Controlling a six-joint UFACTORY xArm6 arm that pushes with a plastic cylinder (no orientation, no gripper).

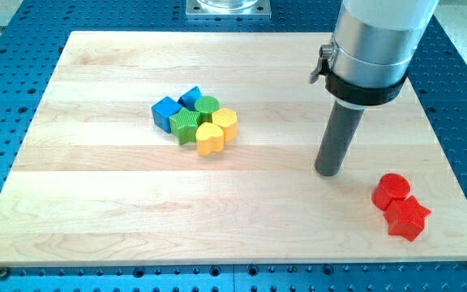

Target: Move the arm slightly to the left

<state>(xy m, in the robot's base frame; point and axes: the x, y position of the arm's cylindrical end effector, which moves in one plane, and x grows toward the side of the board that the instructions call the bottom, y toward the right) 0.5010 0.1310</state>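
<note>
My tip [327,172] rests on the wooden board [120,211] at the view's right of centre, under the arm's grey housing [375,45]. It touches no block. A red cylinder [391,191] and a red star [407,217] sit together to its lower right. A tight cluster lies well to its left: a blue cube [166,111], a second blue block [190,97], a green cylinder [207,105], a green block [186,125], a yellow heart [209,139] and a yellow block [225,122].
The board lies on a blue perforated table [460,122]. A metal mount [228,7] shows at the view's top edge.
</note>
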